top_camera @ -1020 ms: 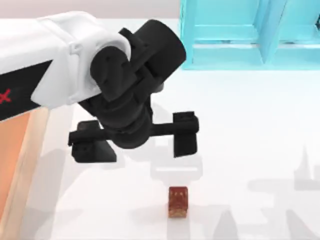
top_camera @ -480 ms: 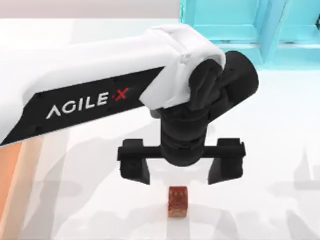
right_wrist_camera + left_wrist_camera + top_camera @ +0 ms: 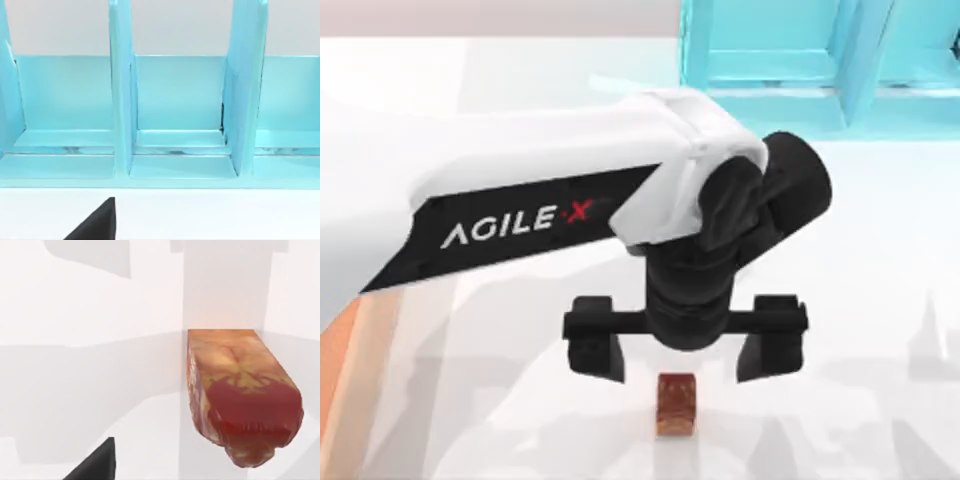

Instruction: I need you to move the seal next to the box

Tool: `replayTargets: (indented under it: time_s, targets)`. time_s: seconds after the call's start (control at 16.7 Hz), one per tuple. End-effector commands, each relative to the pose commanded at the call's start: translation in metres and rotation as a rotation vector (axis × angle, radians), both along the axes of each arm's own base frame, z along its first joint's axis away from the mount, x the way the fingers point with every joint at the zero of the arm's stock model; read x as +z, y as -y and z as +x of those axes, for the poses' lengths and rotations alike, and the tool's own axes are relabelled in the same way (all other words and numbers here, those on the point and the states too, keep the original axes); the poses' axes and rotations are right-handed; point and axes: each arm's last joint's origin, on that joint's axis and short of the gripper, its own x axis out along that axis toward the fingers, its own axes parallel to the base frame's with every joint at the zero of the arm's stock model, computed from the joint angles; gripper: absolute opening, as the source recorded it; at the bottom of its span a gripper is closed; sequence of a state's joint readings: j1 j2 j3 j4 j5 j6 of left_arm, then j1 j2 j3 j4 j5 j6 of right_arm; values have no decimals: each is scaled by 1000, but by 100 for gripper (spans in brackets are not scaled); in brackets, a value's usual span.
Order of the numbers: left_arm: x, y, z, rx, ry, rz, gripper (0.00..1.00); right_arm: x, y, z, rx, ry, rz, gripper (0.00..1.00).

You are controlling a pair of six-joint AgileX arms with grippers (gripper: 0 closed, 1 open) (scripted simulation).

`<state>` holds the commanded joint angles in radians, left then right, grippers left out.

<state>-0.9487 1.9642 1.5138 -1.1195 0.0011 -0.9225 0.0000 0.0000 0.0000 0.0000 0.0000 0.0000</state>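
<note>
1. A white table (image 3: pixel 880 300) carries everything, with long arm shadows across it.
2. Nearest, the seal (image 3: pixel 676 404) lies free on the table at the near edge, right of centre, well apart from the box (image 3: pixel 350 350) at the left edge.
3. Just beyond it, the left gripper (image 3: pixel 685 352) hovers spread wide, fingers (image 3: pixel 596 345) straddling the seal's line. Closing off-centre or too high could nudge or tip the small block.
4. Farthest, a cyan shelf (image 3: pixel 820 70) faces the parked right arm.

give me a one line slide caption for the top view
Open left gripper poised above the seal on the white table, box at the left edge, cyan shelf behind.
</note>
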Motion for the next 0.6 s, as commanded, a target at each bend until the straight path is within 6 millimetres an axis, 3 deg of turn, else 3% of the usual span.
replayTargets:
  time_s: [0.36,0.6]
  targets:
    - [-62,-1,-1,0,2,-2,100,0,0,0,0,0,0,100]
    - [-71,-2,-2,0,0,1,100,0,0,0,0,0,0,100]
